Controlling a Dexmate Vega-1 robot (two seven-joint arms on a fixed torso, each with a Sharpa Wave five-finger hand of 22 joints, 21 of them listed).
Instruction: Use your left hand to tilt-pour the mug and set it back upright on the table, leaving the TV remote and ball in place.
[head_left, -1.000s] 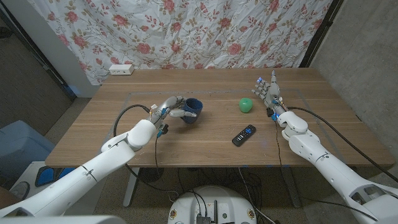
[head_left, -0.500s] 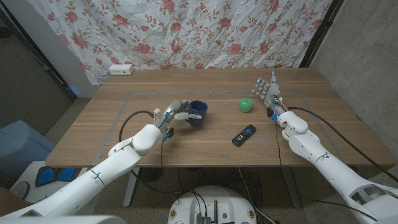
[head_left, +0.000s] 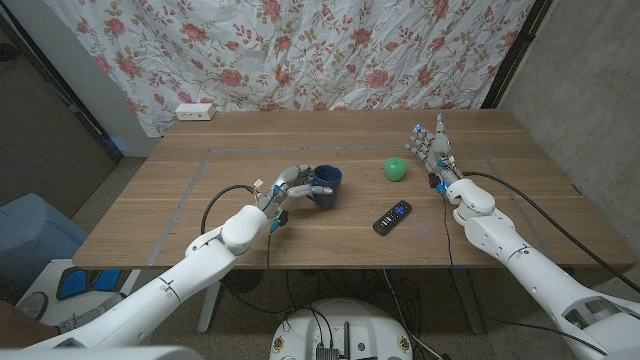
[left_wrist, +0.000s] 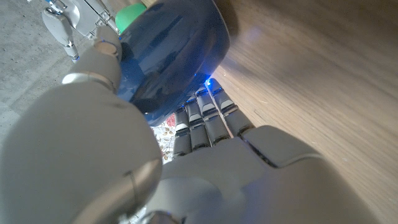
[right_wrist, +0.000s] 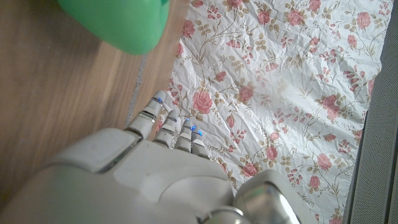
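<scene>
Head view: our left hand grips the blue mug near the table centre, so we judge carrying it further right comes next, needing a firm hold and a level mug. Green ball lies at the mug's 3 o'clock, TV remote at its 4 o'clock, both well apart. Our right hand stands with fingers spread, holding nothing, beyond the ball.

Left wrist view: fingers wrap around the mug.

Right wrist view: ball near our idle right hand.
</scene>
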